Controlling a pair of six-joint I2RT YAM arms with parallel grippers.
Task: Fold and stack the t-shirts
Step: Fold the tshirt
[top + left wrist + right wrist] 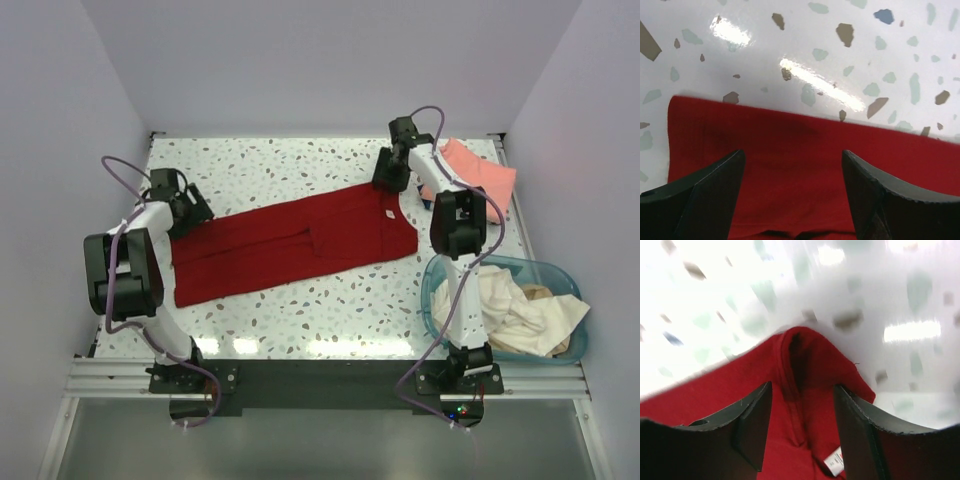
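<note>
Left gripper: fingers wide, hovering over the far left edge of the dark red t-shirt, which lies flat mid-table. Right gripper: fingers half apart, straddling a raised fold at the collar corner, no pinch visible. Advice: pinch both far corners together and lift evenly. The raised fold shows only from the right wrist; the salmon-pink t-shirt shows only from above.

The white neck label on the dark red t-shirt is unreadable.
</note>
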